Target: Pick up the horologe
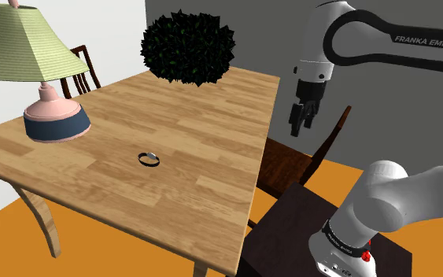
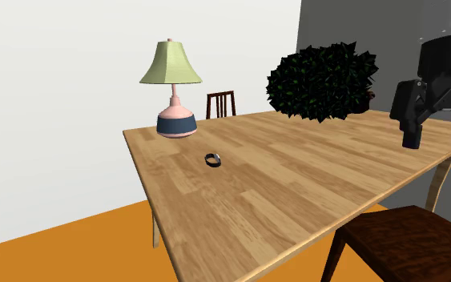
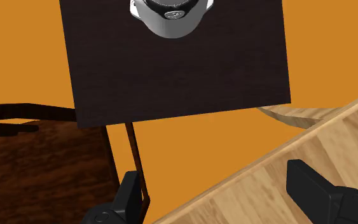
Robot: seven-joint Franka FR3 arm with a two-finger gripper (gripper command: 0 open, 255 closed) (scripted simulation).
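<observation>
Your gripper [image 1: 301, 123] hangs with its fingers apart, just off the wooden table's [image 1: 212, 197] edge. The watch [image 1: 149, 159] lies on the tabletop well apart from it, between gripper and lamp [image 1: 53, 114].

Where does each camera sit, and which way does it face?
Shoulder view: high beside the stand, looking down over the table toward the lamp and bush; white arm and tool at its right.
Second exterior view: lower, off a table corner, facing the lamp and white wall; tool at its right.
Wrist view: on the hand, looking down past the table edge at the dark stand and orange floor; both fingers show, apart.
Shared: both exterior views hold the watch on the table.
</observation>
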